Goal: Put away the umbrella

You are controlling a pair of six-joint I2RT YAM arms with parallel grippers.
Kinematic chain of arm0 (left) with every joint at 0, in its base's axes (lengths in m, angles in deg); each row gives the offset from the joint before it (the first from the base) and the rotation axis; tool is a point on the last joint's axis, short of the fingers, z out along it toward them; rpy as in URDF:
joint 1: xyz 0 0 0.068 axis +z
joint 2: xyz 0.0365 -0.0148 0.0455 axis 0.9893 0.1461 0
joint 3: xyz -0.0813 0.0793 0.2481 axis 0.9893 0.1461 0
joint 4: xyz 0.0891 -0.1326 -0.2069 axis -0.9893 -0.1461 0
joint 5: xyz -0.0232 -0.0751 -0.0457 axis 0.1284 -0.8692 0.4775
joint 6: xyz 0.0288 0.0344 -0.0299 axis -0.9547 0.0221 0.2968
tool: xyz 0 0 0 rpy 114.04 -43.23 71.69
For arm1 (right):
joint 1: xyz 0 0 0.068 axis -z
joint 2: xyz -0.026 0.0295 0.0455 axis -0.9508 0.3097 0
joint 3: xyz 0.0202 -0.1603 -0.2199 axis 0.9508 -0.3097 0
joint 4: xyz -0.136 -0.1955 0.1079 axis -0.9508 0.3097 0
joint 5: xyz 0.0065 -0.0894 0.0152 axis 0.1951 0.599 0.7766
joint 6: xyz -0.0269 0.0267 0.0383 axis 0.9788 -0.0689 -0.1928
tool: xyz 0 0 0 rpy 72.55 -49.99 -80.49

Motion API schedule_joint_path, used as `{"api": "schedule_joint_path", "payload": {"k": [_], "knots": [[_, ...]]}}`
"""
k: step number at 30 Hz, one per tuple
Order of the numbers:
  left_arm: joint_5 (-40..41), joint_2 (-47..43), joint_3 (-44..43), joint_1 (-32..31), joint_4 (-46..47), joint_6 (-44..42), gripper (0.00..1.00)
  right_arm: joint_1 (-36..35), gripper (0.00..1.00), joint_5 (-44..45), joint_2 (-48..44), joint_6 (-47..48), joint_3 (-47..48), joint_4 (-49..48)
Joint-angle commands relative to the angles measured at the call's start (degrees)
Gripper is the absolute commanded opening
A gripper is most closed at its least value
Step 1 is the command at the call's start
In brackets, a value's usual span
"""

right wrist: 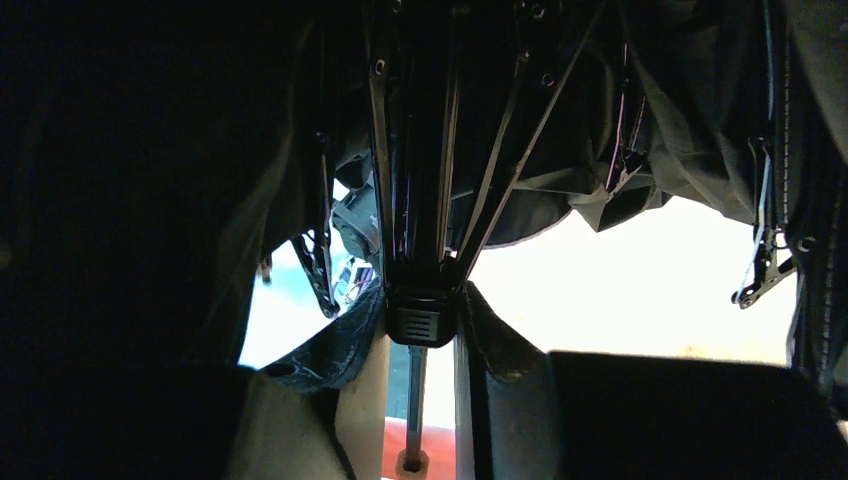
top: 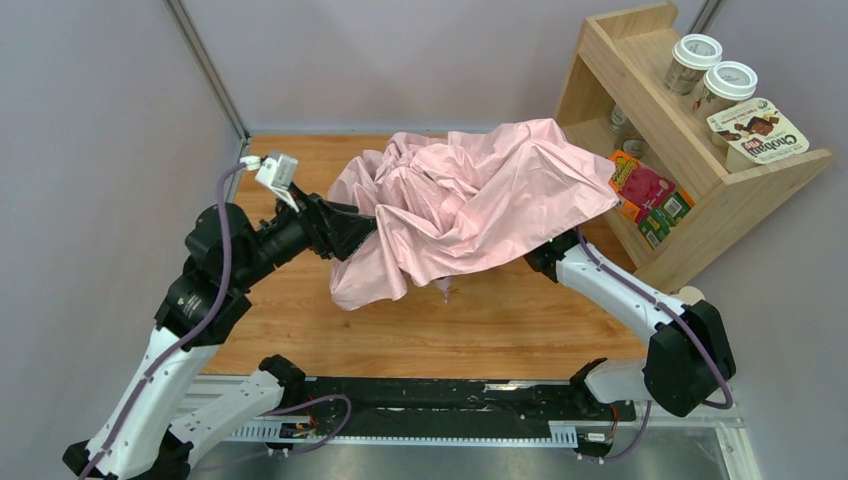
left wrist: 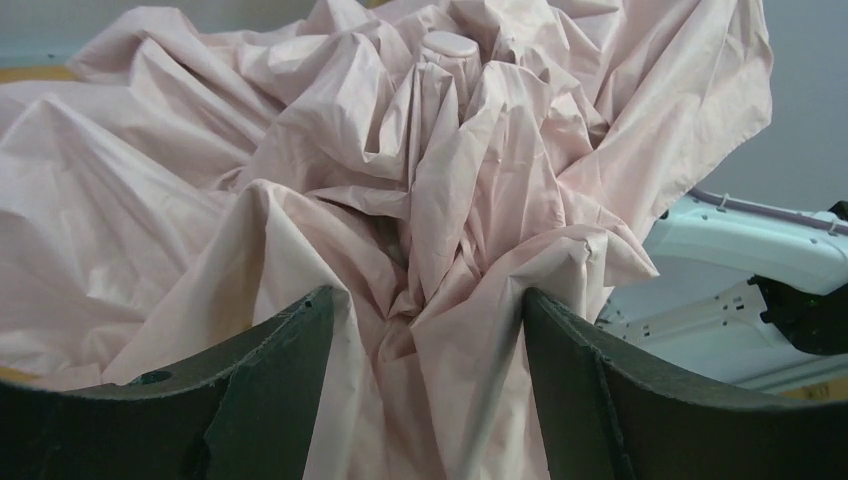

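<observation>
The left gripper [left wrist: 427, 305] stands apart; the right gripper [right wrist: 425, 345] clamps the umbrella [top: 470, 205].
Pink folds bunch between the left's fingers; the right nips the dark rib hub. The canopy billows mid-frame above the table [top: 520, 325], shelf [top: 730, 210] at upper right.

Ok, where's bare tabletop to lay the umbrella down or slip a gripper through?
Widest bare wood: the near strip of the table between the umbrella and the black base rail. A smaller patch lies at the far-left corner, behind the left gripper. Crowded: the centre under the umbrella, and the right, between right arm and shelf.
</observation>
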Motion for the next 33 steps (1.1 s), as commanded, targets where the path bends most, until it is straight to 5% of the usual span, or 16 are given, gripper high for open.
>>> {"api": "schedule_joint_path", "payload": {"k": [1, 10, 15, 33], "knots": [[-9.9, 3.6, -2.4, 0.1, 2.3, -0.4, 0.77, 0.0, 0.00, -1.0, -0.2, -1.1, 1.8, -6.8], [-8.8, -2.0, 1.1, 0.1, 3.9, -1.3, 0.77, -0.1, 0.00, -0.5, -0.2, 1.6, 2.4, -3.5], [-17.2, -3.4, 1.5, 0.1, 6.9, -1.0, 0.77, -0.1, 0.00, -1.0, 0.3, 0.7, 2.4, -4.7], [-15.3, 9.7, -6.3, 0.0, 12.5, -6.1, 0.78, -3.3, 0.00, -5.5, 0.2, -1.0, 3.5, -5.2]]}}
